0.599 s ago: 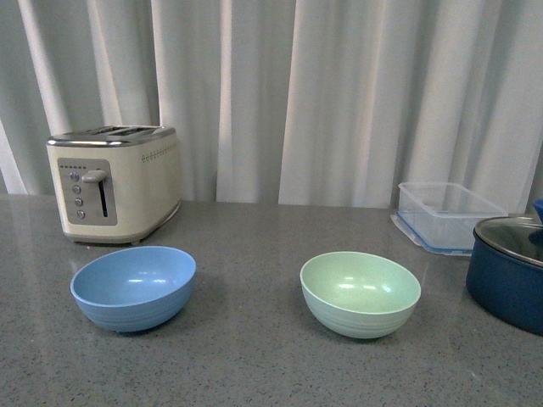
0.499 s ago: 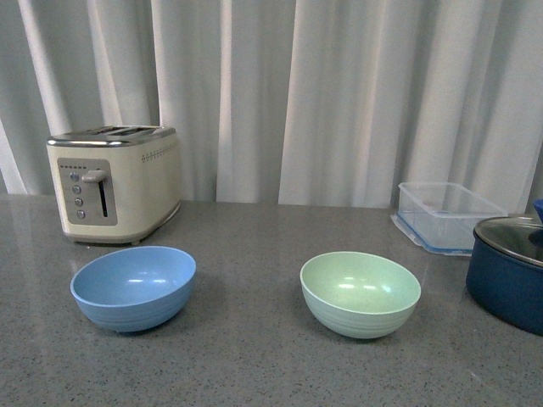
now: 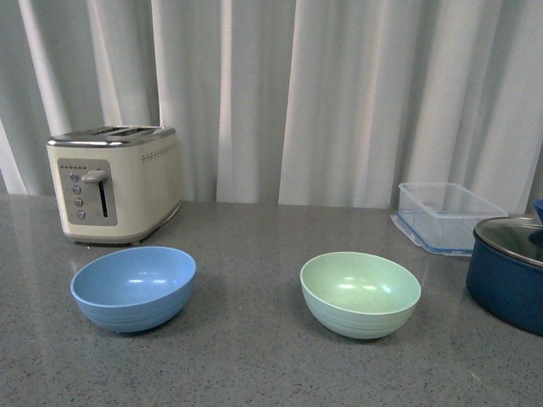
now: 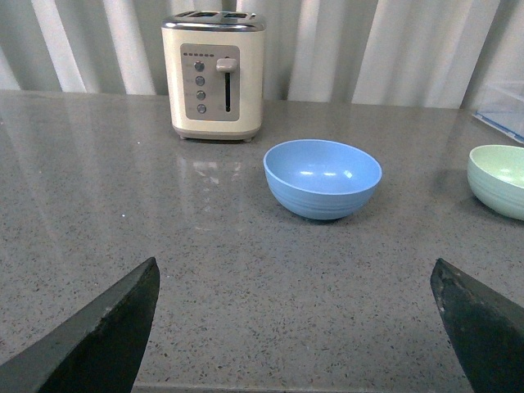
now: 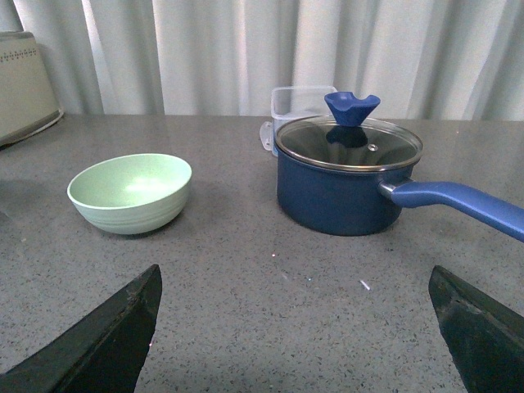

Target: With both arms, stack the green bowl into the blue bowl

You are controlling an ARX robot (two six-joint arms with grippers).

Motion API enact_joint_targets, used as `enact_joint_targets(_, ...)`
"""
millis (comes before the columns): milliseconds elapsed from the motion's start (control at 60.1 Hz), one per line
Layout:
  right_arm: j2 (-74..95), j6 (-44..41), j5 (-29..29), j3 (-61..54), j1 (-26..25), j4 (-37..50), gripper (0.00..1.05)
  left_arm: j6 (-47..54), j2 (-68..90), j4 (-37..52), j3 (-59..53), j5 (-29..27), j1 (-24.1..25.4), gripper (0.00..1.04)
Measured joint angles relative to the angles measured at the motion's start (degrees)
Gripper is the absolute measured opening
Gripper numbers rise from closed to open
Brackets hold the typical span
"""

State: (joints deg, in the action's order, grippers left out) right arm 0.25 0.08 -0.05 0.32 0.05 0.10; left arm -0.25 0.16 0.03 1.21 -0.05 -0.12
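The blue bowl (image 3: 133, 287) stands upright and empty on the grey counter at the left. The green bowl (image 3: 360, 293) stands upright and empty to its right, a bowl's width apart. Neither arm shows in the front view. In the left wrist view the blue bowl (image 4: 322, 178) lies ahead, with the green bowl (image 4: 499, 179) at the frame's edge. My left gripper (image 4: 295, 327) is open and empty, well short of the blue bowl. In the right wrist view the green bowl (image 5: 131, 192) lies ahead. My right gripper (image 5: 295, 327) is open and empty, well short of it.
A cream toaster (image 3: 114, 182) stands behind the blue bowl. A clear plastic container (image 3: 448, 215) sits at the back right. A dark navy pot with glass lid (image 3: 511, 270) stands right of the green bowl, its long handle (image 5: 463, 204) sticking out. White curtains hang behind.
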Motion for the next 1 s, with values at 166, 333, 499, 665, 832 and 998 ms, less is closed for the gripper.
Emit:
enact_joint_targets(166,0.0,0.0,0.0,0.0,0.0,0.0,0.95,0.0,0.0,0.0,0.0,0.0,0.0,0.98)
enact_joint_targets(333,0.0,0.0,0.0,0.0,0.0,0.0,0.95,0.0,0.0,0.0,0.0,0.0,0.0,0.98)
enact_joint_targets(499,0.0,0.0,0.0,0.0,0.0,0.0,0.95,0.0,0.0,0.0,0.0,-0.1,0.0,0.98)
enact_joint_targets(665,0.0,0.0,-0.1,0.0,0.0,0.0,0.95,-4.8,31.3,-10.3,14.6,-18.9,-0.5,0.98)
enact_joint_targets(832,0.0,0.0,0.0,0.0,0.0,0.0,0.95,-5.6,57.5,-0.4,33.3,-10.8,3.1,0.98)
enact_joint_targets(998,0.0,0.0,0.0,0.0,0.0,0.0,0.95,-6.8,72.2,-3.3,45.9,-10.2,2.4,0.98)
